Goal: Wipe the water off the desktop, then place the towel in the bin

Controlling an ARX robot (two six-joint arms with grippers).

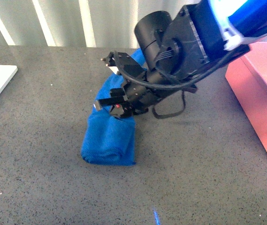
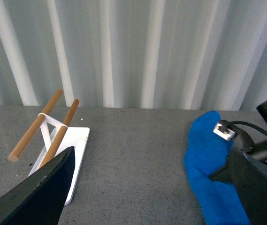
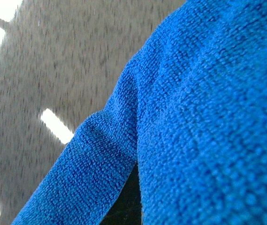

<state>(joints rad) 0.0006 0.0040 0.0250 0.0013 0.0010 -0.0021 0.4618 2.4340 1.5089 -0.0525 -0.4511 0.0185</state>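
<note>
While the speckled dark grey desktop point(image 1: 39, 154) runs back to a pale ribbed wall point(image 2: 133, 51), the blue towel point(image 1: 109, 140) lies bunched mid-surface, left of the pink bin point(image 1: 260, 93), with the right gripper point(image 1: 117, 105) buried in it, its jaws closed on the cloth, and the left gripper point(image 2: 149, 154) spread wide and empty.

Seen: right arm point(image 1: 189, 42) mostly black, with shiny and pale parts. Round motor can point(image 1: 153, 27) beside a flat-faced housing with small screws along its edge. Thin black cables point(image 1: 170, 114) loop loose below the wrist. White tie point(image 1: 236, 41) on upper link, blue glow above it. Small red spot point(image 1: 118, 107) near tip. Also left fingers point(image 2: 37, 197): flat dark grey plates, grainy surface.
</note>
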